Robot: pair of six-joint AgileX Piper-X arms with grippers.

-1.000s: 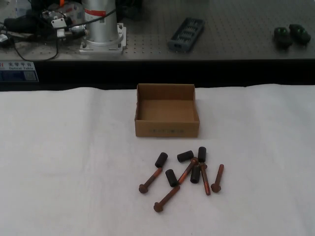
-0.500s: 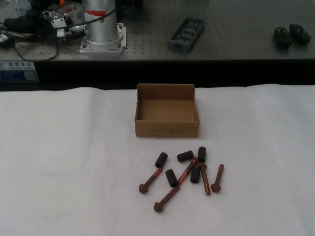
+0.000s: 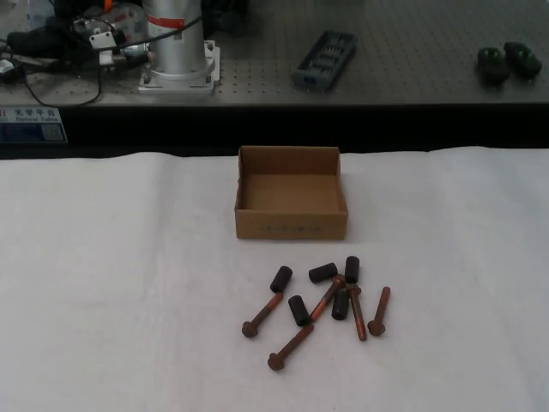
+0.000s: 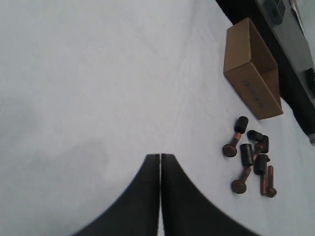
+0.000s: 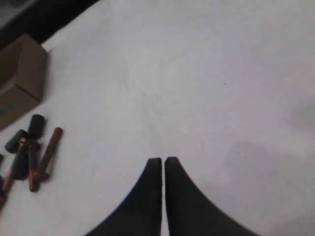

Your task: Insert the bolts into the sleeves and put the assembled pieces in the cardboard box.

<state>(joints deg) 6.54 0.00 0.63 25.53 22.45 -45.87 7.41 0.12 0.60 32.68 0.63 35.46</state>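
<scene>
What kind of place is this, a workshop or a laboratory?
Probably a laboratory bench: behind the white cloth lies a metal table drilled with a grid of holes, carrying a metal column and cables. On the cloth are a cardboard box, bolts and sleeves.

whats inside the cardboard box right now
The cardboard box shows a bare brown floor. The bolts and sleeves lie on the cloth in front. Its near wall hides the floor strip right behind it.

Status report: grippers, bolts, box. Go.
Left gripper, right gripper: jaws shut, holding nothing. Bolts and sleeves heaped loose on arms' side of cardboard box; box empty. Some bolts cross sleeves.
</scene>
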